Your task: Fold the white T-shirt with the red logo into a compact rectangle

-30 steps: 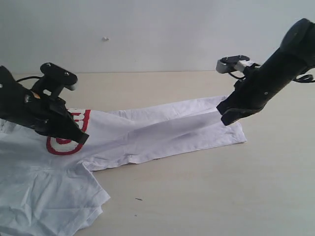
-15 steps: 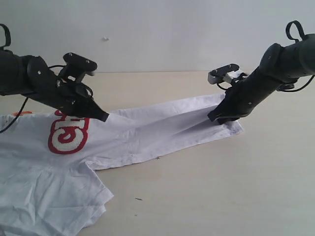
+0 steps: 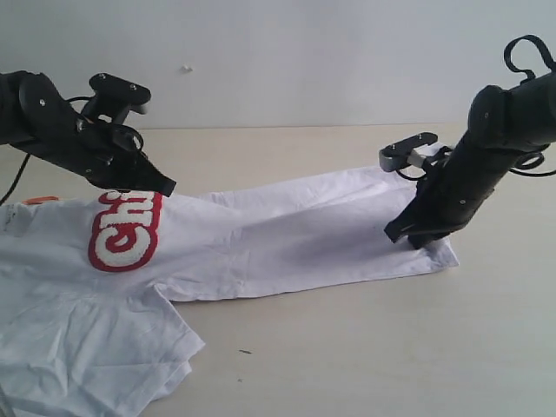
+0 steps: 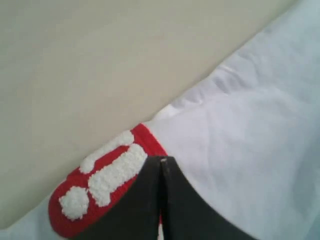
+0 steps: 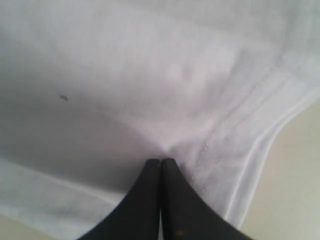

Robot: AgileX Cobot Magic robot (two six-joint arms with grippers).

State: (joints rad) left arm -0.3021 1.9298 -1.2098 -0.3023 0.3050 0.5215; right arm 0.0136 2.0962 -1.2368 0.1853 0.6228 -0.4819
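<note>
Two tools, both with jaws pressed together. The left tool (image 3: 165,186) hovers at the far edge of the white T-shirt (image 3: 287,239), right at the end of the red logo (image 3: 123,236). In the left wrist view the tips lie over the logo's red border, but I can't tell if cloth is caught between them. The right tool (image 3: 404,234) is down on the hem end. In the right wrist view the fabric puckers into the tips, so it looks clamped on the hem.

The shirt lies flat on the bench (image 3: 365,347) as a long band, its long axis running left to right between the two tools. The logo end is at the left and the hem end at the right, with one sleeve (image 3: 95,347) spread toward the near left corner.

Key relation: the hem lies under the right tool and the logo well apart from it, along the band. Likely next step is bringing hem toward chest along that axis; the right arm is nearer the hem and the left hovers over the chest end.
</note>
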